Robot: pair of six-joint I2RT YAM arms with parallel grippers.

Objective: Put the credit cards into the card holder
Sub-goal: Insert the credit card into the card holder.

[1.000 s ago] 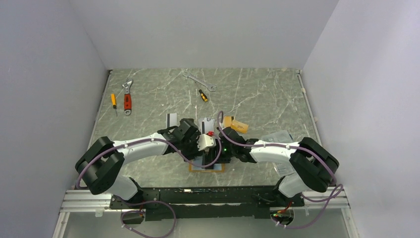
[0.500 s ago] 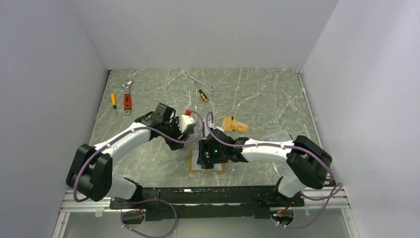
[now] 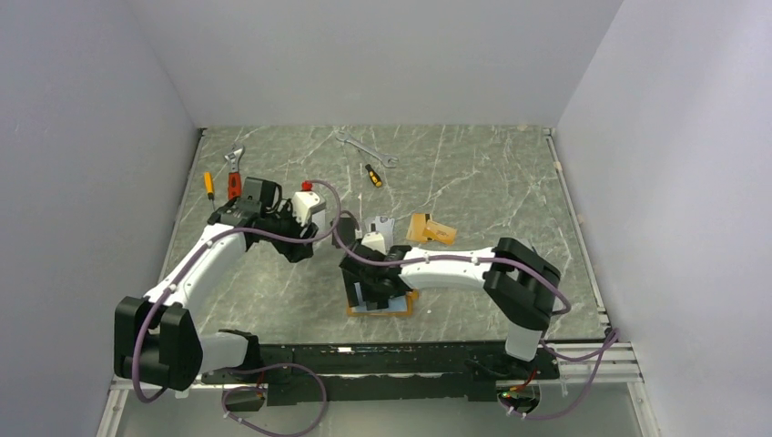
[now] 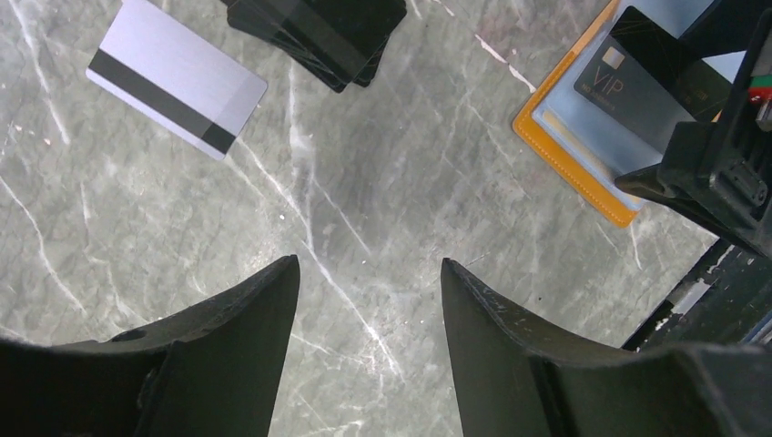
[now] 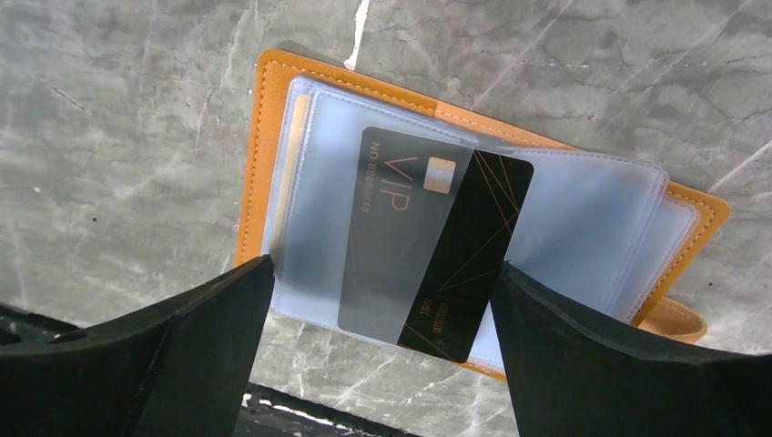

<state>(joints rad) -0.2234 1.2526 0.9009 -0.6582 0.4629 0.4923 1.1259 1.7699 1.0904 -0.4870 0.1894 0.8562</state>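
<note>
The card holder (image 5: 273,100) lies open on the table (image 5: 118,137), long axis across the right wrist view, snap tab (image 5: 678,320) rightward. It sits directly beneath the right end effector (image 5: 382,266), which is spread wide and empty.

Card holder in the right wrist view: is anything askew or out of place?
Yes. The black card lies slanted in the open card holder, only partly inside a clear pocket; its dark end sticks out uncovered.

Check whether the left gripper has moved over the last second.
Yes. The left gripper has left the card holder, swinging back and leftward toward the red-handled wrench.
</note>
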